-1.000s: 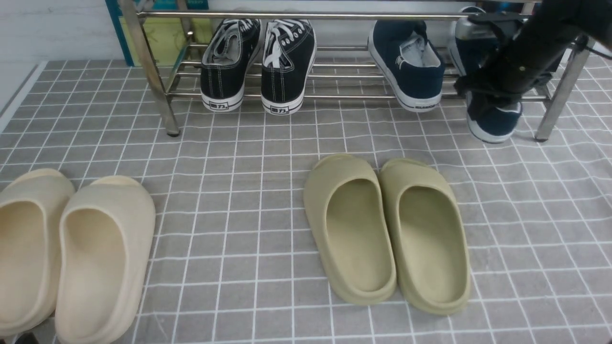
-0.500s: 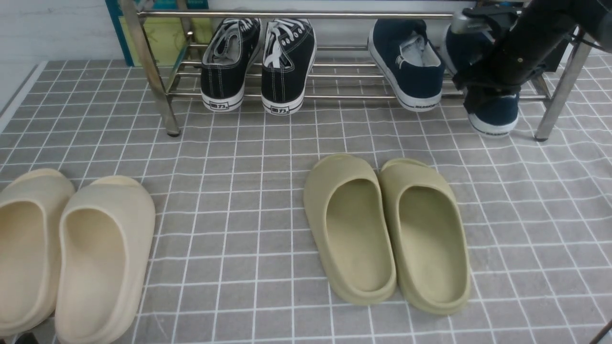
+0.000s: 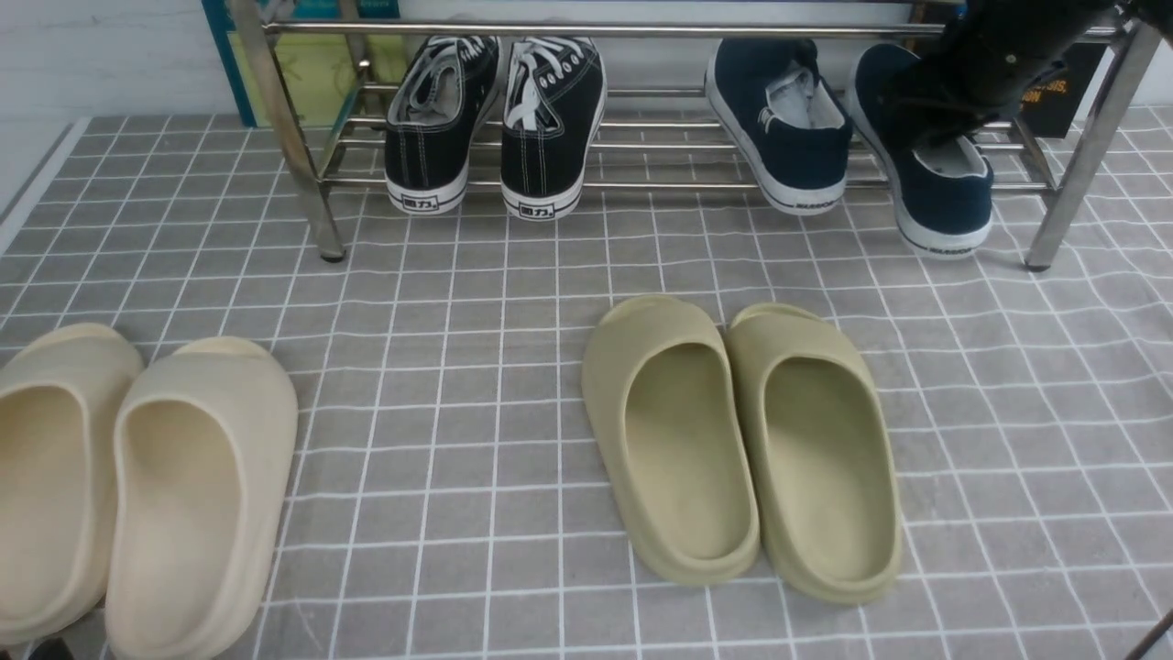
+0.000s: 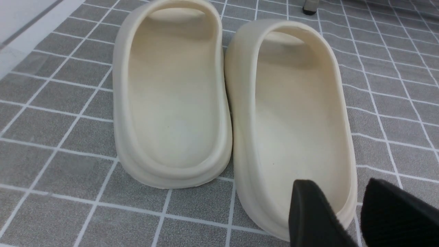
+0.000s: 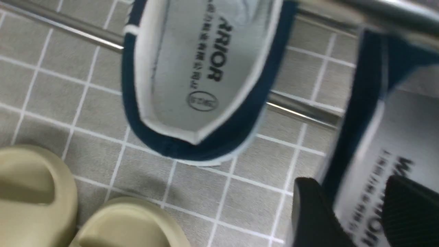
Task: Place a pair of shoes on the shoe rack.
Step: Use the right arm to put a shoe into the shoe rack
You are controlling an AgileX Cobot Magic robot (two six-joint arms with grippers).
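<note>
Two navy slip-on shoes sit toe-in on the right part of the silver shoe rack (image 3: 586, 29). The left shoe (image 3: 783, 128) lies on the bars. The right shoe (image 3: 944, 197) slopes down, its heel hanging over the front bar. My right arm (image 3: 981, 64) hovers over that shoe's toe end. In the right wrist view my right gripper (image 5: 353, 192) is open: one finger stands outside the right shoe's (image 5: 404, 137) side wall, the other over its grey insole. The left shoe (image 5: 202, 68) lies beside it. My left gripper (image 4: 339, 188) is open above a cream slide's heel rim.
Black lace-up sneakers (image 3: 495, 119) occupy the rack's left half. A pair of olive slides (image 3: 742, 440) lies on the grey tiled mat in front of the navy shoes. Cream slides (image 3: 137, 486) lie at the near left. The rack's right leg (image 3: 1072, 165) stands close to the right shoe.
My right gripper has opened and let go of the right navy shoe, which now rests on the rack. The right arm has lifted up and back. The left arm has not moved.
</note>
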